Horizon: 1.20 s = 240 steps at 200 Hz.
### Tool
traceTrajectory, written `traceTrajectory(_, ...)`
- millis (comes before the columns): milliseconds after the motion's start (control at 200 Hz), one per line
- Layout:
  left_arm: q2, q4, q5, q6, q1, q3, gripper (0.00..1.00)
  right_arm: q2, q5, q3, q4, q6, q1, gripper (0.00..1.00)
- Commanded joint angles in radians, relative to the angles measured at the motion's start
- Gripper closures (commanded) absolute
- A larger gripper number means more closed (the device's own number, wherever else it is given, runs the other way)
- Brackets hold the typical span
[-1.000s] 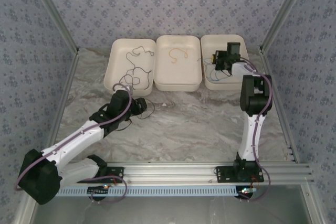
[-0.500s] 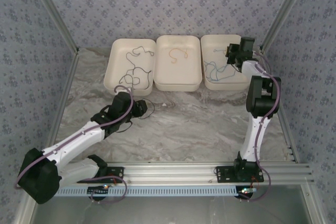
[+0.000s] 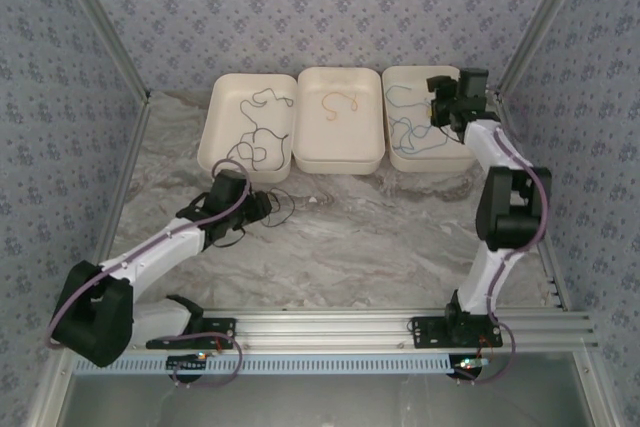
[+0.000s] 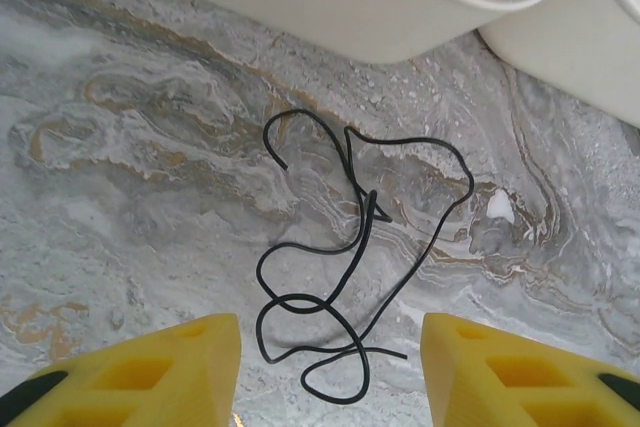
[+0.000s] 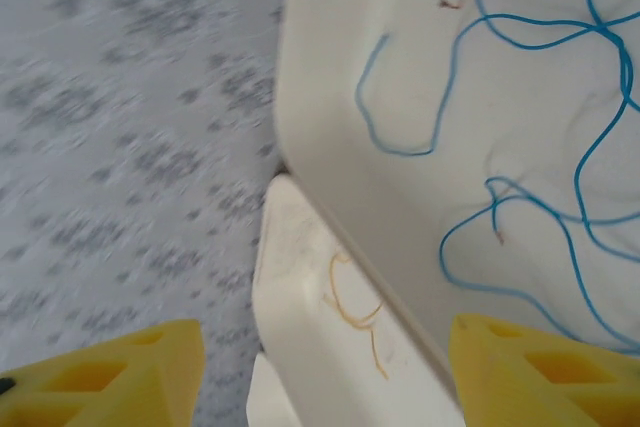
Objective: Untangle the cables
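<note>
Left gripper [image 4: 330, 347], jaws open, over black cable [image 4: 372, 209] beside left tray [image 3: 222, 117]; right gripper [image 5: 325, 347], jaws open, over blue cables [image 5: 540, 20].

Three white trays stand in a row at the far side of the marble table [image 3: 380, 237]. The left tray [image 3: 208, 139] holds a black cable [image 3: 262, 133], the middle tray [image 3: 340, 145] a short orange cable [image 3: 340, 103], and the right tray [image 3: 445, 157] a blue cable [image 3: 405, 133]. The left gripper [image 3: 266, 205] sits low beside a loose black cable [image 3: 285, 209] on the table, just near the left tray. The right gripper [image 3: 436, 107] hangs over the right tray.
</note>
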Motion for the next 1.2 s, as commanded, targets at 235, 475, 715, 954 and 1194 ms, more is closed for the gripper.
traceTrajectory(235,0.071,0.076,0.045,0.052,0.006,-0.037,0.53,-0.508,0.117,-0.516,-0.027,-0.408,0.292,0.36)
traceTrajectory(475,0.094,0.145,0.042,0.052,0.006,-0.060,0.57,-0.685,0.261,-0.772,-0.040,-0.380,0.599,0.37)
traceTrajectory(715,0.046,0.132,0.019,0.056,0.006,-0.116,0.97,-0.599,0.351,-0.805,-0.010,-0.325,0.817,0.39)
traceTrajectory(954,-0.119,0.111,0.077,0.092,0.004,-0.217,1.00,-0.363,0.263,-0.575,0.004,-0.522,0.887,0.38)
traceTrajectory(1194,-0.298,0.003,0.055,0.096,0.008,-0.282,1.00,-0.038,0.133,-0.181,-0.183,-0.914,0.895,0.34)
